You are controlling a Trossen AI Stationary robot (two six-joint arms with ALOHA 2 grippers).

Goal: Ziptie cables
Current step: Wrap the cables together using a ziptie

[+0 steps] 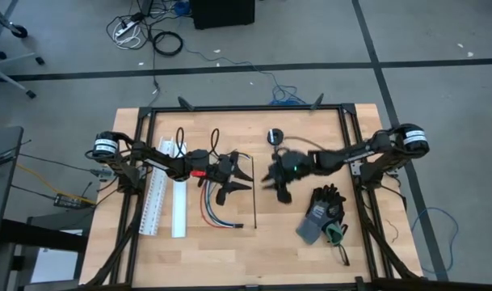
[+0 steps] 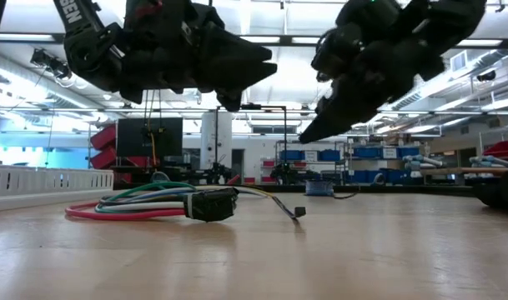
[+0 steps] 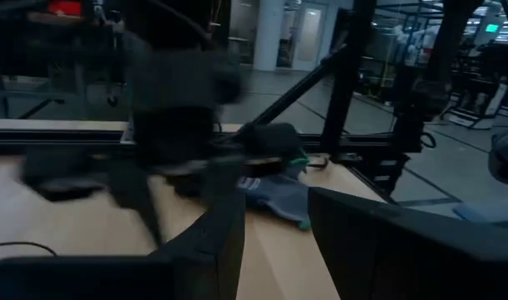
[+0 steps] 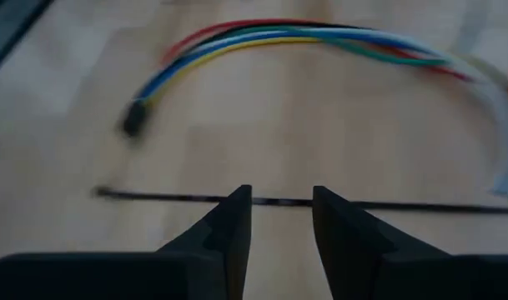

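The cables (image 1: 216, 212) are a curved bundle of coloured wires lying flat on the table (image 1: 294, 250), also seen in the low view as the cables (image 2: 137, 204) and in the right wrist view as the cables (image 4: 279, 37). A thin black ziptie (image 1: 254, 202) lies straight on the wood to their right. My left gripper (image 1: 236, 178) hovers open above the cables' far end, clear of the table in the low view (image 2: 237, 83). My right gripper (image 1: 276, 184) is open and points down toward the ziptie (image 4: 153, 197), which crosses just beyond its fingertips (image 4: 280, 217).
One long white slotted channel and one plain white strip lie left of the cables. Dark gloves (image 1: 322, 214) sit on the table's right part, also seen from the left wrist (image 3: 279, 196). A black frame (image 1: 346, 129) borders the table. Bare wood shows along the near edge.
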